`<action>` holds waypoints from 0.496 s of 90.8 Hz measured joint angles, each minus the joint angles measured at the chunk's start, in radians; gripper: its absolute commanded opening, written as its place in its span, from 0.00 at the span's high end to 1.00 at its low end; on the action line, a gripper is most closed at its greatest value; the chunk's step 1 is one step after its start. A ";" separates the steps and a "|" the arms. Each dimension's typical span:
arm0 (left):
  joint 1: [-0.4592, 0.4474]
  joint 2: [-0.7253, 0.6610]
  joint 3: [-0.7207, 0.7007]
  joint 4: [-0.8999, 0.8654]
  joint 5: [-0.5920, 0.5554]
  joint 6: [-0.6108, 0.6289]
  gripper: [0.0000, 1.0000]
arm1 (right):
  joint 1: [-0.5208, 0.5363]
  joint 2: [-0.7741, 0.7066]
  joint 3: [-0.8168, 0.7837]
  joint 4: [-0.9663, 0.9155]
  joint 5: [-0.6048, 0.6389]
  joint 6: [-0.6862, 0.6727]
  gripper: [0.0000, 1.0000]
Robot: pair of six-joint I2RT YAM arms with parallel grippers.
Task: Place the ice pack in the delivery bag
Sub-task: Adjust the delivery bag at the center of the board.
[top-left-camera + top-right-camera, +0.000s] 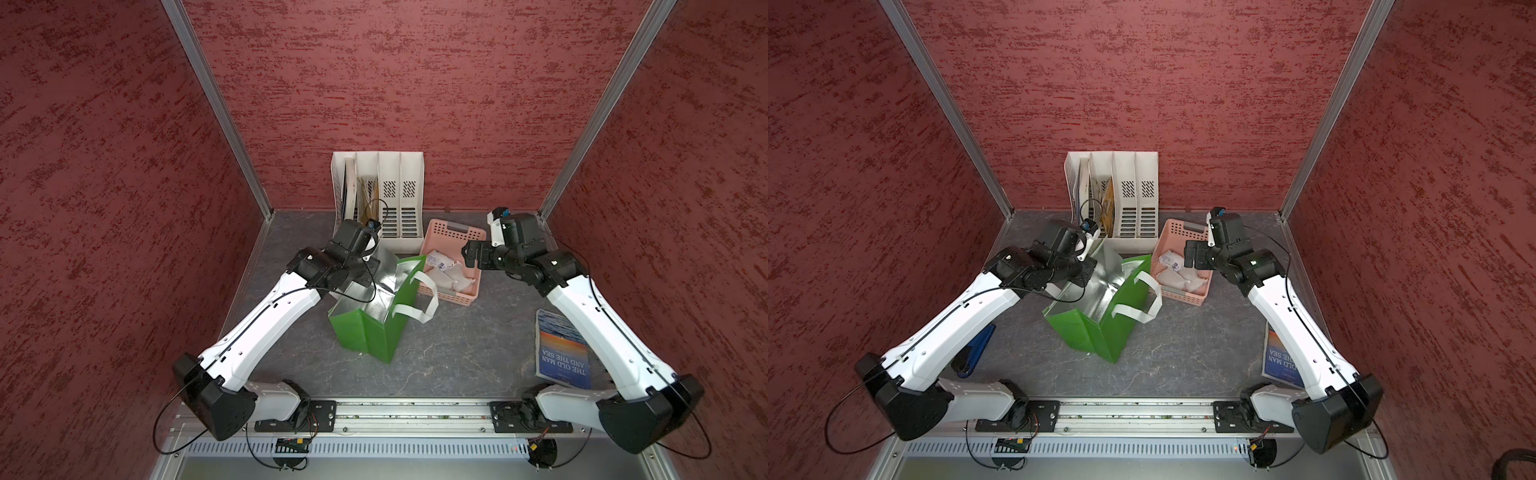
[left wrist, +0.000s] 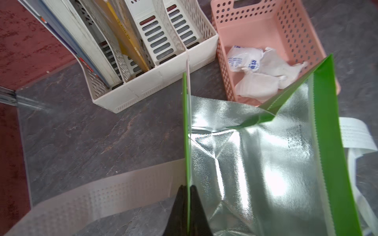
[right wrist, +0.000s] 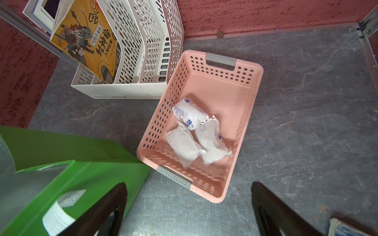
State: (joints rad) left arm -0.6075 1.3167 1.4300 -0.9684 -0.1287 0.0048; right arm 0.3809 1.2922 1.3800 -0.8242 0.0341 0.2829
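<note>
Delivery bag open, ice packs outside it
The green bag stands open at mid-frame in both top views, silver lining showing; three white packs lie heaped in the pink basket just to its upper right.

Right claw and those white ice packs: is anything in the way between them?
Only the pink basket's rim. In the right wrist view the open right gripper looks down past it, and the three ice packs lie uncovered inside.

The right arm is covering part of the book; the left arm is partly hiding a blue object; print on the ice pack is showing illegibly.
</note>
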 measured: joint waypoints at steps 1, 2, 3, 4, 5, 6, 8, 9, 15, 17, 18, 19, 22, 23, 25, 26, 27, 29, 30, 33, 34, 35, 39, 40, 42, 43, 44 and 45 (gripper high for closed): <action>-0.001 -0.003 0.002 -0.002 0.006 -0.002 1.00 | 0.000 0.008 0.007 -0.003 0.000 -0.002 0.01; -0.002 -0.005 0.004 -0.003 0.014 -0.008 1.00 | 0.000 0.013 0.013 -0.005 0.000 -0.003 0.01; -0.003 -0.008 0.007 -0.004 0.020 -0.011 1.00 | 0.000 0.019 0.018 -0.006 0.000 -0.004 0.01; -0.004 -0.010 0.010 -0.006 0.026 -0.017 1.00 | 0.000 0.027 0.024 -0.009 0.000 -0.006 0.01; -0.005 -0.012 0.013 -0.006 0.030 -0.019 1.00 | 0.000 0.033 0.030 -0.012 0.000 -0.008 0.01; -0.006 -0.014 0.017 -0.008 0.037 -0.025 1.00 | 0.000 0.040 0.036 -0.014 0.000 -0.010 0.01; -0.009 -0.015 0.027 -0.013 0.046 -0.036 1.00 | 0.001 0.058 0.051 -0.018 0.000 -0.015 0.01; -0.010 -0.015 0.033 -0.015 0.050 -0.040 1.00 | 0.001 0.066 0.056 -0.019 0.000 -0.016 0.01; -0.021 -0.009 0.071 -0.036 0.066 -0.072 1.00 | 0.001 0.118 0.087 -0.020 0.000 -0.036 0.01; -0.026 -0.005 0.085 -0.045 0.066 -0.081 1.00 | 0.001 0.136 0.095 -0.019 0.000 -0.043 0.01; -0.029 -0.001 0.095 -0.052 0.067 -0.088 1.00 | 0.001 0.148 0.100 -0.018 0.000 -0.048 0.01; -0.031 0.002 0.102 -0.058 0.067 -0.092 1.00 | 0.001 0.158 0.104 -0.018 0.000 -0.053 0.01; -0.037 0.012 0.126 -0.076 0.067 -0.106 1.00 | 0.001 0.186 0.114 -0.017 0.003 -0.065 0.01; -0.039 0.015 0.132 -0.082 0.067 -0.109 1.00 | 0.001 0.195 0.118 -0.017 0.003 -0.069 0.01; -0.041 0.022 0.145 -0.092 0.066 -0.118 1.00 | 0.002 0.219 0.125 -0.013 0.004 -0.082 0.01; -0.043 0.026 0.151 -0.096 0.066 -0.123 1.00 | 0.002 0.229 0.129 -0.013 0.005 -0.087 0.01; -0.044 0.029 0.157 -0.100 0.066 -0.126 1.00 | 0.002 0.239 0.133 -0.011 0.005 -0.092 0.01; -0.045 0.038 0.169 -0.111 0.066 -0.134 1.00 | 0.001 0.261 0.142 -0.011 0.005 -0.103 0.01; -0.046 0.041 0.175 -0.116 0.066 -0.140 1.00 | 0.002 0.271 0.146 -0.010 0.005 -0.108 0.01; -0.048 0.053 0.187 -0.129 0.068 -0.150 1.00 | 0.002 0.310 0.166 -0.009 0.005 -0.127 0.01; -0.049 0.057 0.191 -0.134 0.068 -0.156 1.00 | 0.002 0.323 0.172 -0.010 0.004 -0.132 0.01; -0.049 0.062 0.195 -0.140 0.069 -0.159 1.00 | 0.001 0.334 0.179 -0.010 0.004 -0.137 0.01; -0.049 0.077 0.205 -0.153 0.073 -0.176 1.00 | 0.001 0.385 0.206 -0.003 0.005 -0.158 0.01; -0.049 0.082 0.206 -0.157 0.074 -0.182 1.00 | 0.001 0.398 0.213 -0.002 0.004 -0.164 0.01; -0.049 0.089 0.208 -0.163 0.076 -0.190 1.00 | 0.001 0.418 0.227 0.001 0.004 -0.173 0.01; -0.049 0.092 0.209 -0.167 0.079 -0.193 1.00 | 0.000 0.435 0.234 0.004 0.002 -0.181 0.01; -0.050 0.094 0.209 -0.170 0.079 -0.196 1.00 | 0.000 0.444 0.241 0.006 0.000 -0.186 0.01; -0.050 0.097 0.209 -0.174 0.082 -0.201 1.00 | -0.001 0.454 0.246 0.009 0.000 -0.190 0.01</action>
State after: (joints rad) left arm -0.6571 1.4139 1.6394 -1.1419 -0.0467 -0.1959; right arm 0.3798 1.7466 1.6264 -0.8154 0.0345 0.0929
